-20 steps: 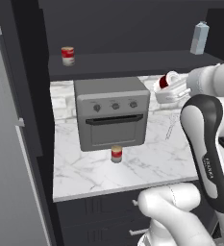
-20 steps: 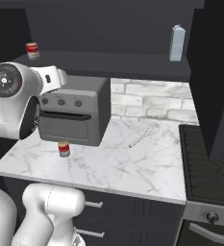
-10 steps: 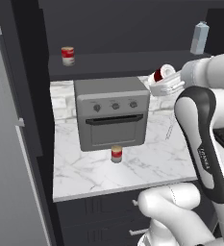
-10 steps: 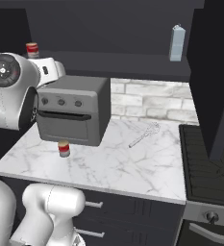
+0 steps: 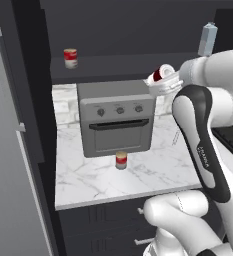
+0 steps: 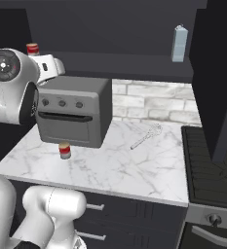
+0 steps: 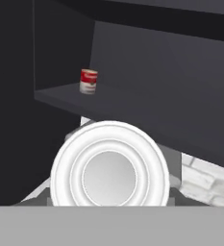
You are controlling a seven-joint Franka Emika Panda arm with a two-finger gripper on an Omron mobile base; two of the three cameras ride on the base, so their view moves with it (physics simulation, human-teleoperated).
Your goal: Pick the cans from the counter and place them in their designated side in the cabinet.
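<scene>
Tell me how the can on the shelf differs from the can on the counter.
The shelf can has a red top and white lower half; the counter can is red above and whitish-grey below, with a tan lid. The shelf can stands up in the cabinet, at its left end; the counter can stands low on the marble, before the toaster oven. Both are small, upright tins.

A grey toaster oven (image 5: pixel 116 118) with three knobs stands against a backsplash of pale brick (image 6: pixel 154 101). Beside it to the right a dark stove top (image 6: pixel 210 168) sits with knobs along its front edge. A tall grey fridge (image 5: pixel 10 165) fills the left side, its handle facing the room. A tall dark panel (image 6: pixel 216 73) hangs over the stove. Dark drawer fronts (image 6: pixel 134 216) carry pale bar handles. Lighting is even and soft.
</scene>
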